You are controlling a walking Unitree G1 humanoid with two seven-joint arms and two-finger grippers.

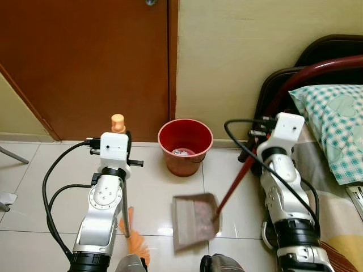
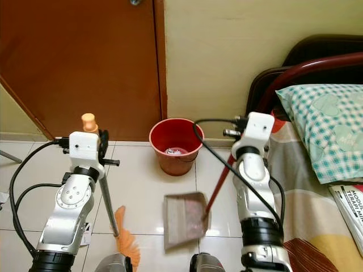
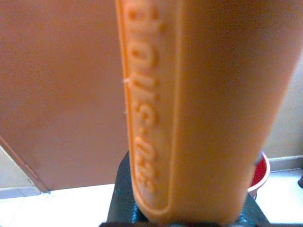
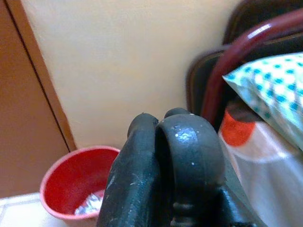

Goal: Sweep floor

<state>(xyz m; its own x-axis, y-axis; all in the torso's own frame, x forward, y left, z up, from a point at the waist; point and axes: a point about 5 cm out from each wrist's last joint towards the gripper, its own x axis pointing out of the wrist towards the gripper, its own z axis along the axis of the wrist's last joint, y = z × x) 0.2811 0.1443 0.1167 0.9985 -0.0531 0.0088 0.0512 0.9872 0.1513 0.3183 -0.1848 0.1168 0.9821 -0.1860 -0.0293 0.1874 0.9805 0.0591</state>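
My left gripper (image 1: 127, 141) is shut on a broom, just below its orange handle top (image 1: 117, 122), which looms close in the left wrist view (image 3: 199, 109). The grey shaft (image 1: 125, 212) slants down to orange bristles (image 1: 136, 242) on the tiled floor. My right gripper (image 1: 252, 150) is shut on the long red handle (image 1: 229, 190) of a dustpan (image 1: 194, 218). The pan lies flat on the tiles between my arms, with some dust in it. A red bucket (image 1: 185, 144) holding crumpled scraps stands against the wall just beyond the pan.
A brown door (image 1: 85, 56) closes the left back, and a cream wall (image 1: 238, 51) stands behind the bucket. On the right is a bed with a dark red frame (image 1: 317, 71), a checked pillow (image 1: 334, 124) and a magazine (image 2: 349, 204).
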